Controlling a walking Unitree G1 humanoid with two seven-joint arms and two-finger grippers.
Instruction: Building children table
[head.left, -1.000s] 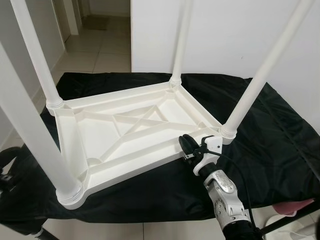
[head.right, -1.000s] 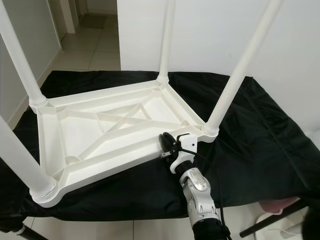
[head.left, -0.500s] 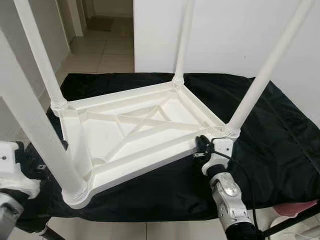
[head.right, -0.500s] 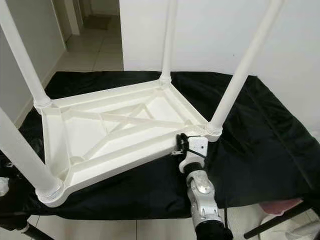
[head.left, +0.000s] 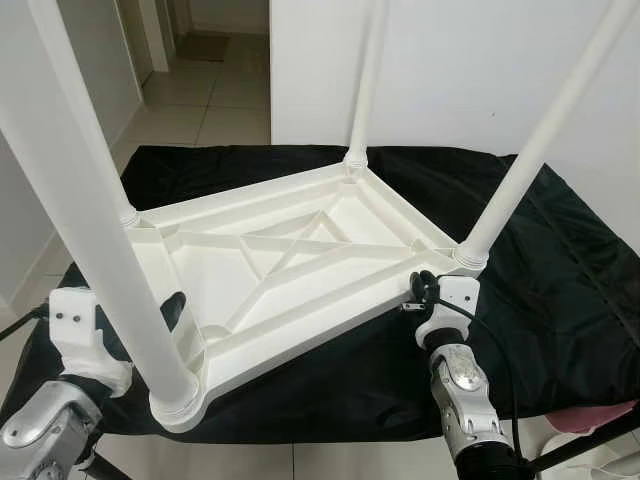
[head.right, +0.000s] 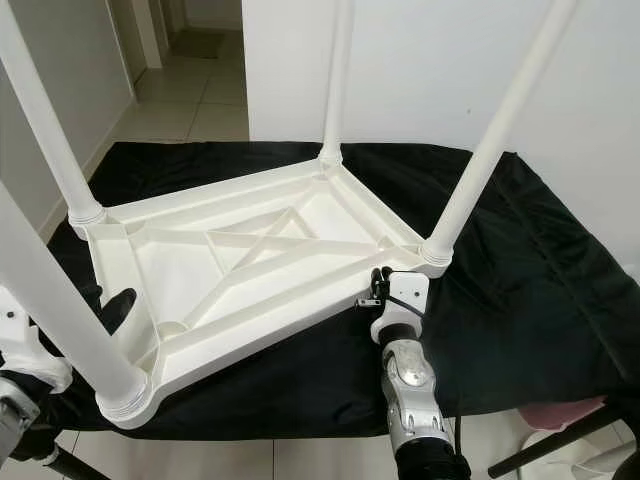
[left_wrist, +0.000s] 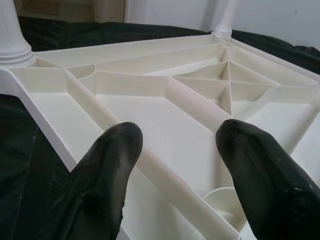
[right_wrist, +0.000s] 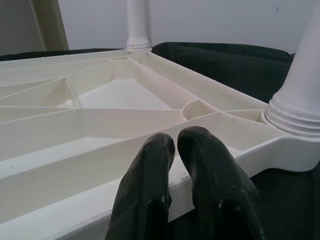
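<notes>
A white plastic children's table (head.left: 225, 270) lies upside down on a black cloth (head.left: 560, 260), with its four legs pointing up. My right gripper (head.left: 420, 287) is shut, and its fingertips (right_wrist: 160, 145) rest against the near rim beside the base of the right leg (head.left: 470, 255). Nothing is held between them. My left gripper (left_wrist: 177, 135) is open at the near-left corner, one finger (left_wrist: 117, 145) on each side of the rim wall, close to the near-left leg (head.left: 110, 250).
The cloth-covered stand spreads past the table on the right. A white wall (head.left: 450, 60) rises behind, and a tiled hallway (head.left: 200, 100) opens at the back left. Something pink (head.left: 590, 415) lies low at the right, next to a black bar.
My left arm has come down into view and brought its open fingers to the near-left corner rim. My right gripper has slid along the near rim toward the right leg. The camera has shifted slightly.
</notes>
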